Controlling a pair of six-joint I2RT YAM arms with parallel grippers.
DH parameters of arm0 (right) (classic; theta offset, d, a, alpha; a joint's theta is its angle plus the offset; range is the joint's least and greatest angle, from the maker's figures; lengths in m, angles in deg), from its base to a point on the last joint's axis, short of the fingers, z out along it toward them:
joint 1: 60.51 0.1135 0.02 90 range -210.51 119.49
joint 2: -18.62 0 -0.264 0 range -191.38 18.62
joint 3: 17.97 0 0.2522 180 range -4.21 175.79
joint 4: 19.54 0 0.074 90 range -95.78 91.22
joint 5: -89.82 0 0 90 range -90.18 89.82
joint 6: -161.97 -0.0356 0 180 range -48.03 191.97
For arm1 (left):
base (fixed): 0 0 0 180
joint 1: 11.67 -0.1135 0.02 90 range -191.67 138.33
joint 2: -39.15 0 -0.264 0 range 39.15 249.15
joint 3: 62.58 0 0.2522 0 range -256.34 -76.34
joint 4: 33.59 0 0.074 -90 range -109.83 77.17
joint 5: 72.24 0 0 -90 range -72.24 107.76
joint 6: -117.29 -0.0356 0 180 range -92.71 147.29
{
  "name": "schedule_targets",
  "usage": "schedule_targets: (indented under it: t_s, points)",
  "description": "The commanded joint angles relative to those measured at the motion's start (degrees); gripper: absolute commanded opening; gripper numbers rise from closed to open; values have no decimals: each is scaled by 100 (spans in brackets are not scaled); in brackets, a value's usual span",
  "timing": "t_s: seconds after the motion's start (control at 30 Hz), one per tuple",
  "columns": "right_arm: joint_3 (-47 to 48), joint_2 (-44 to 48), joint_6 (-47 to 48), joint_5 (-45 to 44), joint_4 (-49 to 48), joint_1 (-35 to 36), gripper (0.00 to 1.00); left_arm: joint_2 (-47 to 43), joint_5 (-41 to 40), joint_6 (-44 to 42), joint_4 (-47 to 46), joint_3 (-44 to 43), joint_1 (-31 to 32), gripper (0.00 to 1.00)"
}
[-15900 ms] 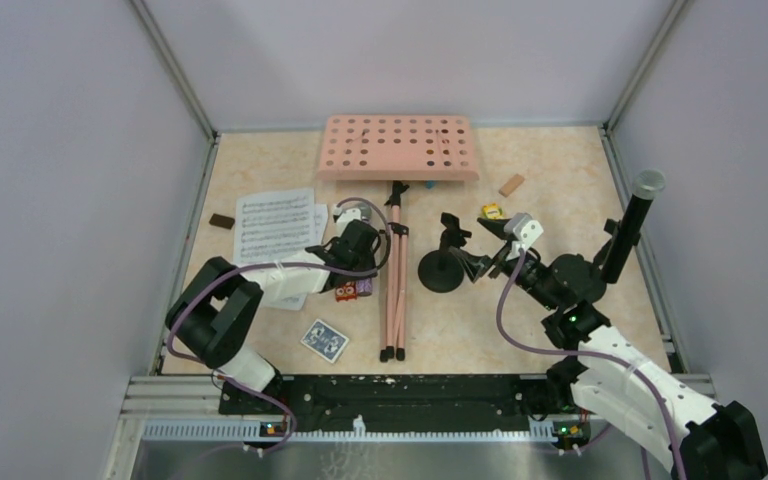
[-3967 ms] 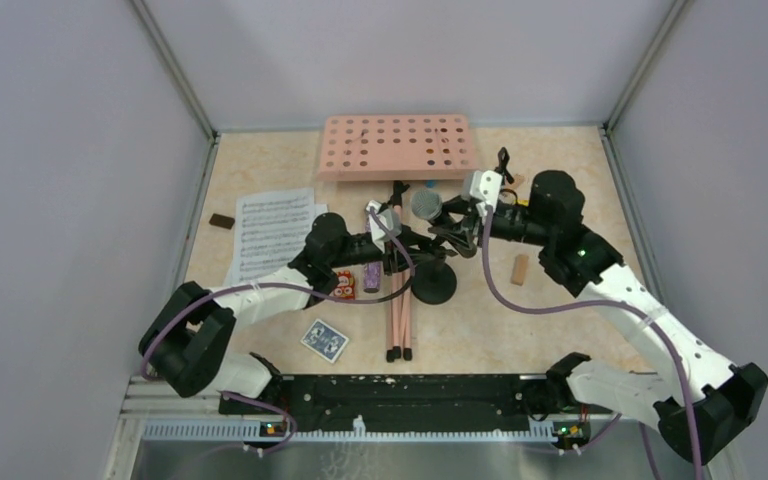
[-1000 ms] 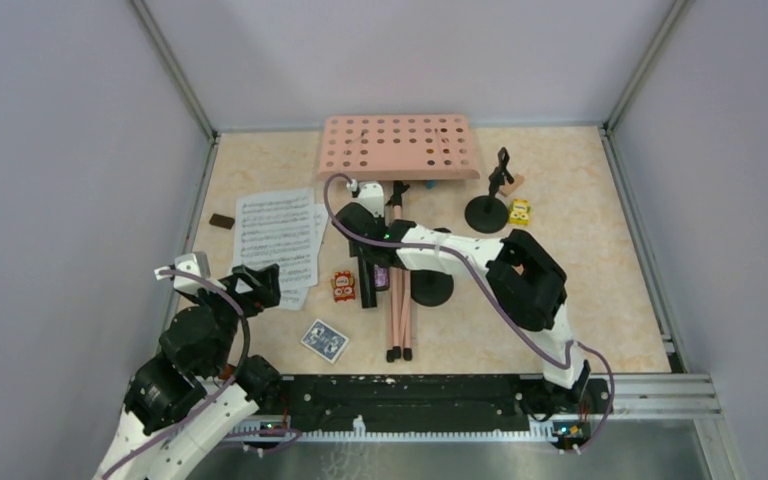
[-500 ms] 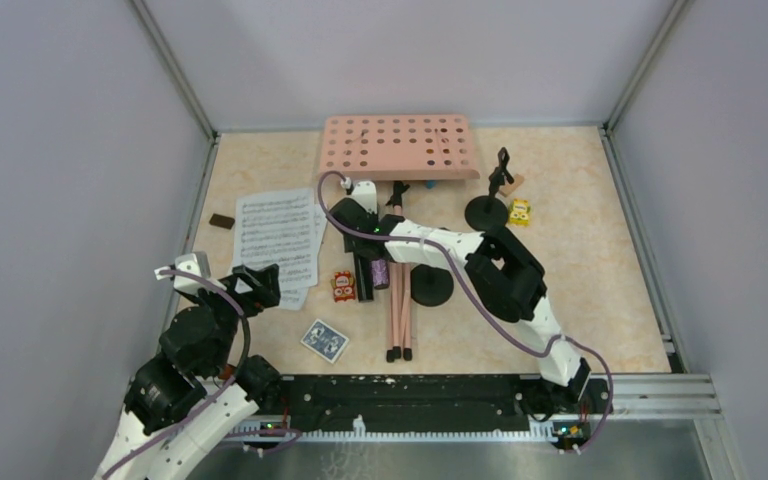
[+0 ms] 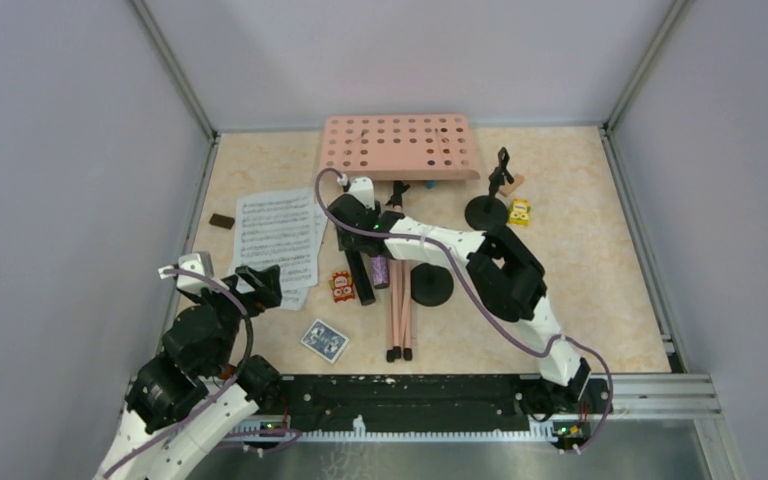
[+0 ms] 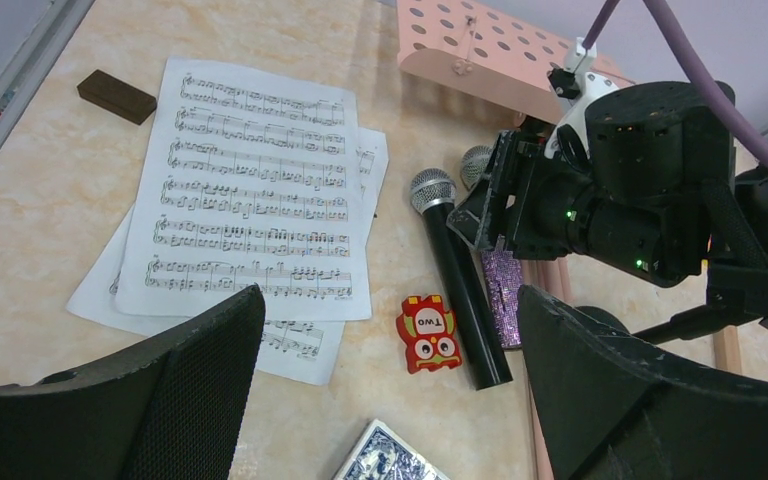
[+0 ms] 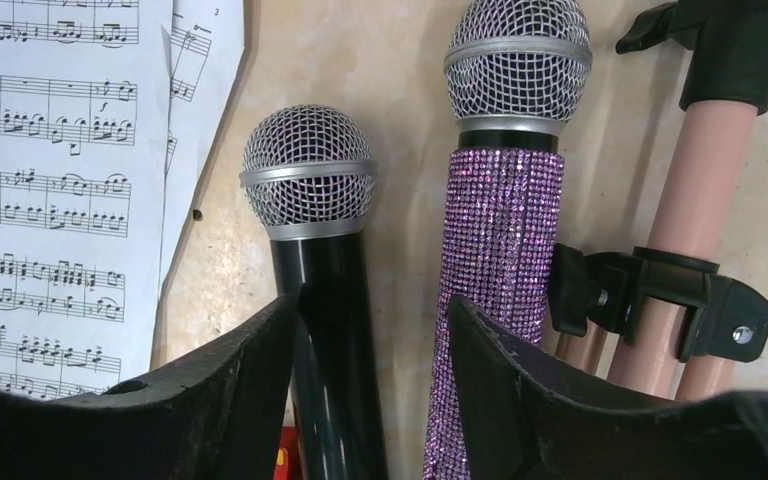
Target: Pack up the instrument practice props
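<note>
The black microphone point(image 7: 325, 290) lies flat on the table beside the purple-glitter microphone point(image 7: 500, 230), both grey heads pointing towards the rack. My right gripper point(image 7: 372, 315) stands open astride the black one's handle, with a gap on its right side. From above, the right gripper point(image 5: 350, 238) hovers over the black microphone point(image 5: 360, 280). The salmon-pink music rack point(image 5: 398, 146) lies at the back, its tripod legs point(image 5: 398, 300) folded. The sheet-music pages point(image 5: 275, 235) lie at the left. One mic holder point(image 5: 488, 205) stands upright, and another holder's round base point(image 5: 431, 285) lies by the legs. My left gripper point(image 5: 255, 283) is open and empty.
A red owl toy point(image 5: 343, 286) lies next to the black microphone. The blue playing-card pack point(image 5: 324, 340) is near the front, a brown block point(image 5: 222, 221) by the left wall, and a yellow toy point(image 5: 520, 211) beside the upright holder. Walls enclose three sides.
My right gripper has opened, letting go of the black microphone, which now rests slightly slanted beside the purple one. The left arm has moved up and to the left.
</note>
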Motion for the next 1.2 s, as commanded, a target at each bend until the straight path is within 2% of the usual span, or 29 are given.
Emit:
schedule_targets:
  t_s: [0.0, 0.1, 0.23, 0.33, 0.43, 0.53, 0.67, 0.73, 0.87, 1.07, 1.17]
  points:
    - [268, 353, 239, -178, 238, -106, 57, -46, -96, -126, -273, 75, 4, 99]
    - [71, 808, 506, 76, -3, -103, 57, -38, -31, -197, -327, 96, 5, 99]
    - [-473, 1566, 1230, 1406, -593, -99, 57, -21, 33, -250, -383, 111, 10, 99]
    - [-703, 2030, 1809, 2373, -591, -98, 57, 45, 260, -475, -584, 170, 10, 99]
    - [-610, 2375, 2566, 2923, 42, -31, 57, 315, 964, -840, -865, 142, 12, 99]
    - [-371, 2631, 3399, 2897, 1026, 17, 58, 825, 1135, -904, -847, -51, 9, 99]
    - [-286, 3050, 4577, 3541, 2242, -65, 61, 1508, 1359, -828, -744, -407, 8, 99]
    - [-288, 3287, 4672, 3666, 2405, -340, 61, 1698, 1447, -789, -825, -410, 5, 99]
    - [-436, 3878, 4454, 4789, 2175, -1395, 60, 1785, 1576, -831, -1118, -275, 4, 99]
    - [-1657, 5524, 3596, 6740, 773, -3081, 60, 1753, 1480, -1059, -1200, -116, 6, 99]
    - [-2529, 6519, 2801, 7135, -153, -3792, 61, 1755, 1379, -1103, -1162, -64, 11, 99]
